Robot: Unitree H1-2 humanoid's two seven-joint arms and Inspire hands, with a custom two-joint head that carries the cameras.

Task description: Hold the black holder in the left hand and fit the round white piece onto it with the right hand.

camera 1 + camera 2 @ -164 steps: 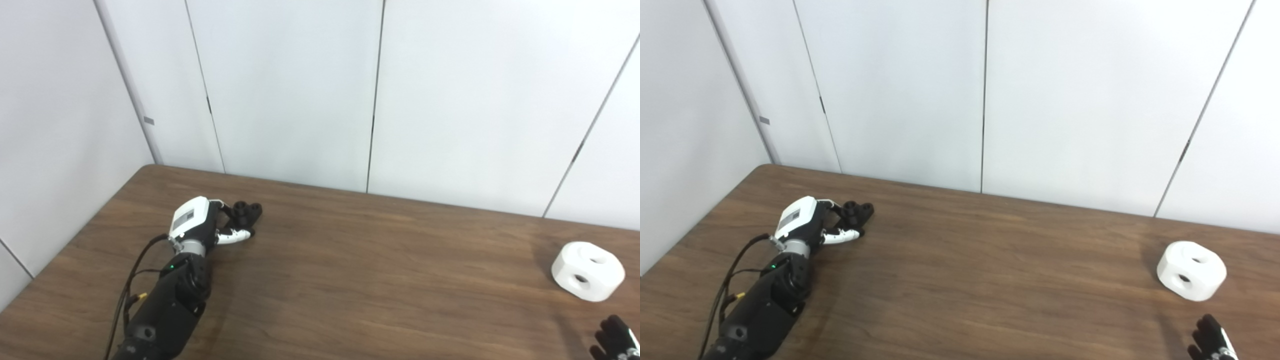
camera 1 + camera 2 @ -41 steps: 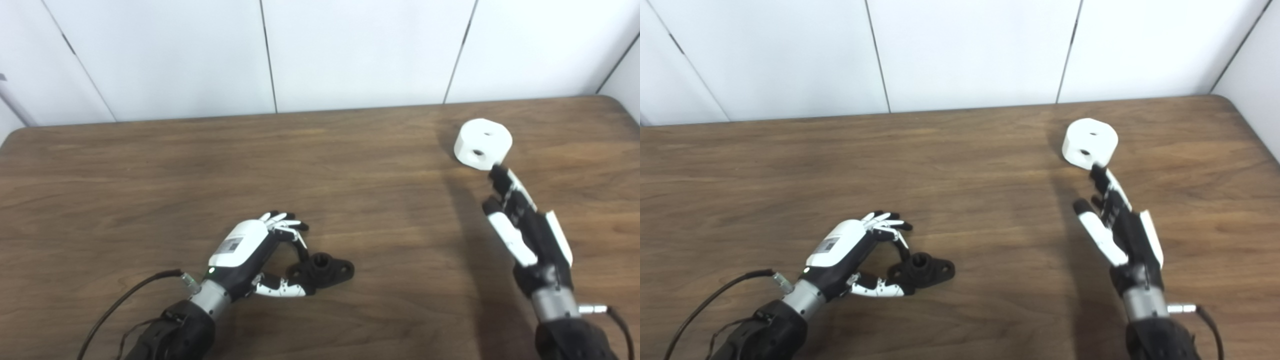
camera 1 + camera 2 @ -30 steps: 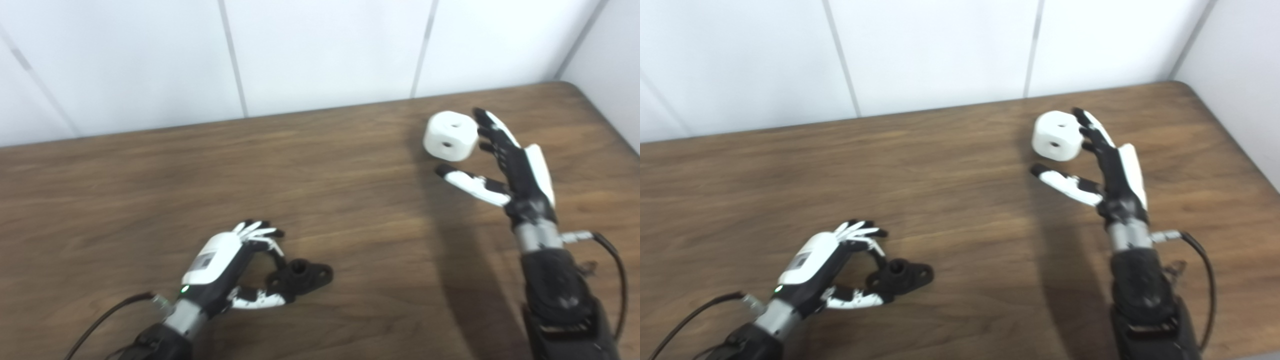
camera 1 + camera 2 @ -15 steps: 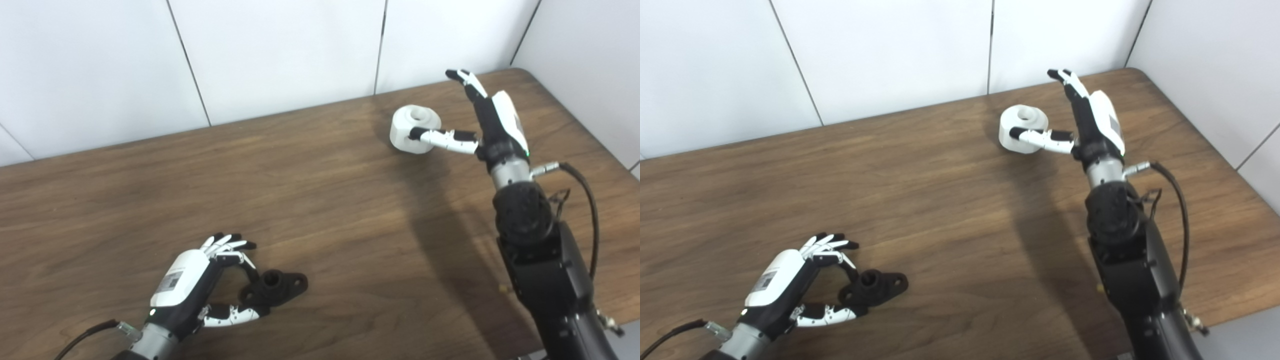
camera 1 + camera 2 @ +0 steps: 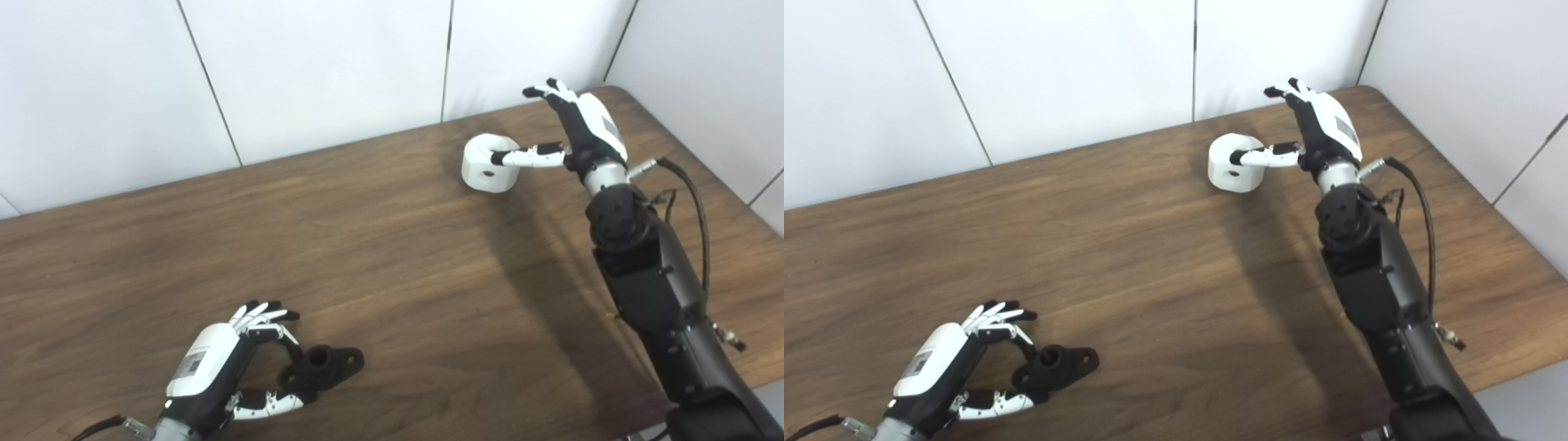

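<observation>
Since half a second ago, the right hand [image 5: 582, 119] has curled nearer the round white piece [image 5: 487, 164].

Left eye view: its thumb lies over the piece's top, fingers spread beyond, not closed.

Right eye view: the left hand [image 5: 949, 361] pinches the black holder [image 5: 1056, 362] between thumb and fingers on the table [image 5: 1151, 275].

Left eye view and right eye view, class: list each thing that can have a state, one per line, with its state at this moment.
black holder: lying on the table, pinched at one end by the left hand.
left hand: part open, curled around the black holder.
round white piece: resting on the table, not yet lifted.
right hand: open, thumb lying across the round white piece, fingers spread above it.
table: bearing both parts, far apart.
</observation>
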